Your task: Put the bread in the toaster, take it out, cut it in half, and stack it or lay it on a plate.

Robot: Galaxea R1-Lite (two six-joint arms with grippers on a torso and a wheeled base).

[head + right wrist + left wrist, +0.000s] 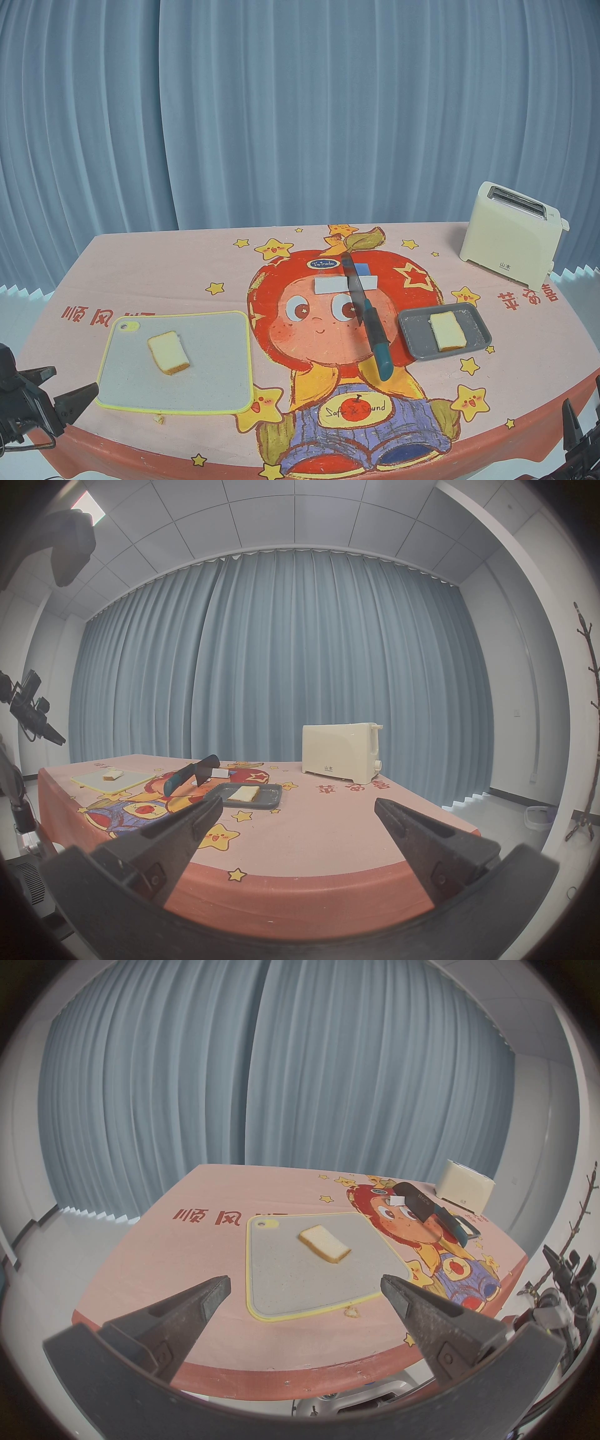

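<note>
One bread half (168, 352) (324, 1243) lies on the grey cutting board (212, 375) (281, 1279) at the table's left. Another bread half (447, 330) (244, 793) rests on the small grey plate (475, 325) (269, 799) at the right. A knife (370, 319) (431, 1210) (187, 775) with a teal handle lies between them. The cream toaster (511, 232) (341, 752) (465, 1186) stands at the far right. My left gripper (305, 1292) (65, 389) hangs open off the table's front left edge. My right gripper (297, 814) is open, off the front right corner.
The rectangular table (187, 262) wears a pink cartoon cloth. A blue curtain (300, 112) hangs behind it. Two small paper tags (345, 283) lie under the knife blade. A crumb (159, 419) sits by the board's front edge.
</note>
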